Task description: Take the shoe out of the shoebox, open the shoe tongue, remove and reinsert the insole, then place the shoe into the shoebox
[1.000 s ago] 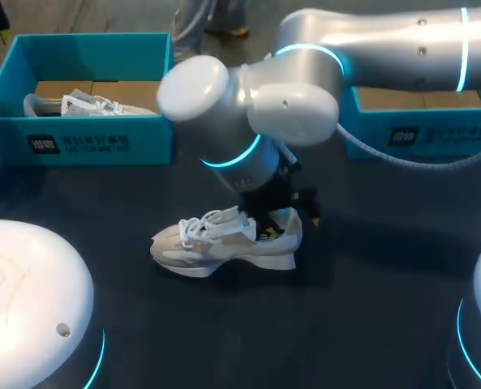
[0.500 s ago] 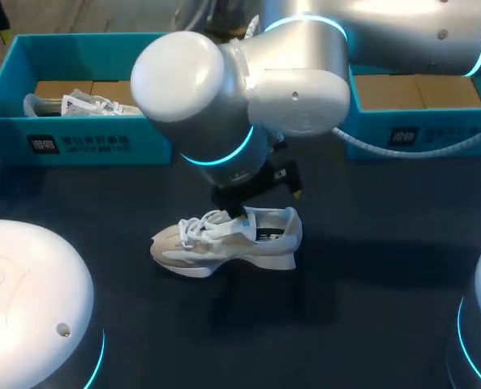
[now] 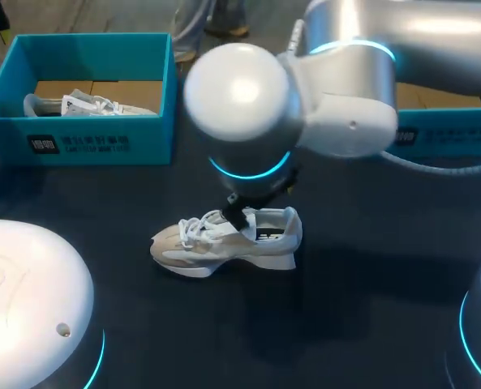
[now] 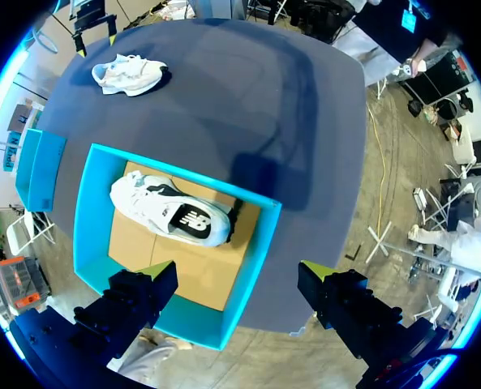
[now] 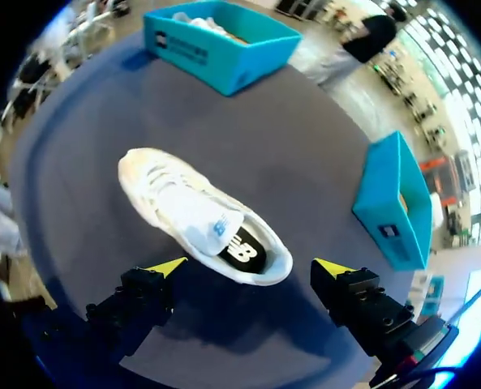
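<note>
Sneaker of cream and white fabric [image 3: 224, 243] stands upright on our dark table [image 3: 370, 308]. Just above its heel opening, our right gripper [image 5: 251, 267] hovers spread wide, holding nothing. Farther back, our left gripper [image 4: 236, 271] hangs wide open over a teal cardboard shoebox [image 4: 256, 259] containing a second white sneaker [image 4: 171, 212].

- The shoe [image 3: 224, 241] stands on its sole near the middle of the table [image 3: 370, 275], toe to the left, heel to the right
- The left box [image 3: 102, 144] stands behind it at the far left, with a second shoe [image 3: 90, 105] inside
- The right box [image 3: 447, 134] stands at the far right, partly behind the right arm [image 3: 305, 97]
- The right gripper [image 5: 251, 264] hangs over the shoe's heel half
- The left gripper [image 4: 236, 267] hangs above the left box
</note>
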